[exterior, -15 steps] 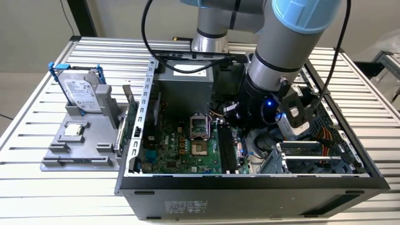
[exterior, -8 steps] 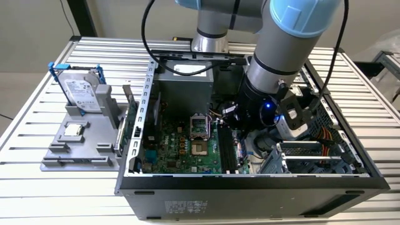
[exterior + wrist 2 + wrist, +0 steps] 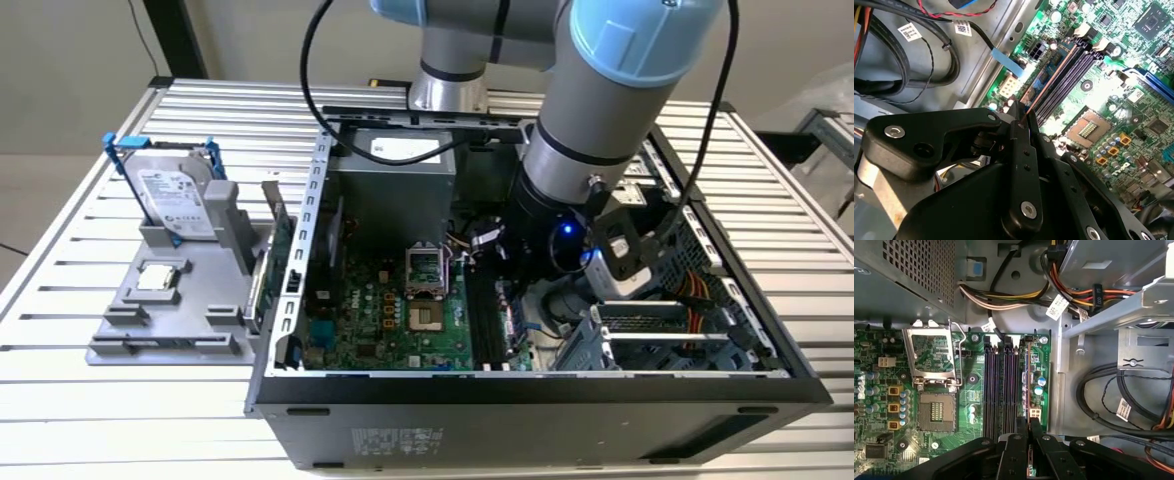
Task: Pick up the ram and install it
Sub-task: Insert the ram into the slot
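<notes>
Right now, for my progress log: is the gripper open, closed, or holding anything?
Gripper: jaws shut on the ram.

Green motherboard [image 3: 974, 405] below gripper [image 3: 1030, 427]. Empty square silver processor socket [image 3: 936, 412] off to one side, black memory slots [image 3: 991, 390] just beside. Coloured cable bundle [image 3: 1019, 297] beyond. Silver hard drive in blue frame [image 3: 174, 195] well apart, outside black metal computer case [image 3: 534, 400].

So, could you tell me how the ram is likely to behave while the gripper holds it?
The ram, seen edge-on in the second wrist view, runs straight out from the gripper, so it is probably stiff. It looks very thin, so it is likely light, and fragile if twisted. Pinched across its flat faces, it should not slip easily.
</notes>
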Controlling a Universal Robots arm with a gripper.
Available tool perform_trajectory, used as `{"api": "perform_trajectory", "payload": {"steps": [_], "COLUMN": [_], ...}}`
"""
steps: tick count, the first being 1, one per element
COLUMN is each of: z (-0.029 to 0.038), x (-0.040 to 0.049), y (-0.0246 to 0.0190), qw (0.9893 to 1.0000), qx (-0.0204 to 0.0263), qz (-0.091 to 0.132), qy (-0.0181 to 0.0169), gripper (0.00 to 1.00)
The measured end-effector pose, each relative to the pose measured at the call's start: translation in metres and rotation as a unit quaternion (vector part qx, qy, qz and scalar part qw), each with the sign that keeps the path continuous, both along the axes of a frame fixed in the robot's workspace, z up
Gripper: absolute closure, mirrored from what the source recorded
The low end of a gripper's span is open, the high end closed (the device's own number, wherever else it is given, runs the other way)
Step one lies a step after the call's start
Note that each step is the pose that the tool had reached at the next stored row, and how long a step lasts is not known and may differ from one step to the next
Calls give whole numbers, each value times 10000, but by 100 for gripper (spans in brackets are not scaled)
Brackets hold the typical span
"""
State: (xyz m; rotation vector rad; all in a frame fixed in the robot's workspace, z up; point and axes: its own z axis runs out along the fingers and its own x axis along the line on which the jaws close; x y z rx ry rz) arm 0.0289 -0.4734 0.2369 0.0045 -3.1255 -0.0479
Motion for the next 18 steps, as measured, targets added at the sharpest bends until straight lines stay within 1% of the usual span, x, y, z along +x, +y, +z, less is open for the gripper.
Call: {"api": "perform_trajectory", "payload": {"steps": [12,18], "z": [-71,-91], "x": [-14,-28], "y": [-5,-19], "qw": [10000,10000], "qx": [-15,-17], "qz": [16,33], "qy": [3,3], "gripper": [100,100]}}
